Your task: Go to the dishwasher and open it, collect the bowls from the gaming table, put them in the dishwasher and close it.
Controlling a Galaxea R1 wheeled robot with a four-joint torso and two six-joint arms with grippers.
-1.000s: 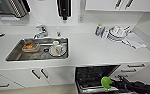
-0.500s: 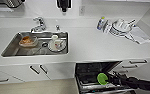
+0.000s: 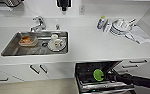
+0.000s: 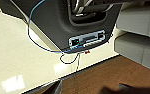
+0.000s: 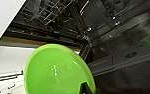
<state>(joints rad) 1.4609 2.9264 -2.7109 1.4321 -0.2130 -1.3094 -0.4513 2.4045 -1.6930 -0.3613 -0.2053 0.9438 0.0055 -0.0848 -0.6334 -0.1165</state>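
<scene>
The dishwasher (image 3: 87, 72) stands open under the white counter, its dark inside and wire rack (image 5: 51, 12) showing. My right arm reaches in from the right, and my right gripper (image 3: 110, 76) is shut on the rim of the bright green bowl (image 3: 98, 75). The bowl hangs tilted over the lowered door (image 3: 106, 88). In the right wrist view the green bowl (image 5: 56, 72) is large, with one dark finger (image 5: 85, 88) on its edge. The gaming table is out of view.
A steel sink (image 3: 13, 51) at the left holds a container with orange contents (image 3: 27, 40) and a cup on a plate (image 3: 56, 44). Stacked plates (image 3: 119, 26), a bottle (image 3: 101, 22) and a cloth (image 3: 138, 35) sit at the counter's right. White drawers (image 3: 34, 70) flank the dishwasher.
The green bowl in my right gripper has moved left, further over the open dishwasher. The camera has shifted slightly.
</scene>
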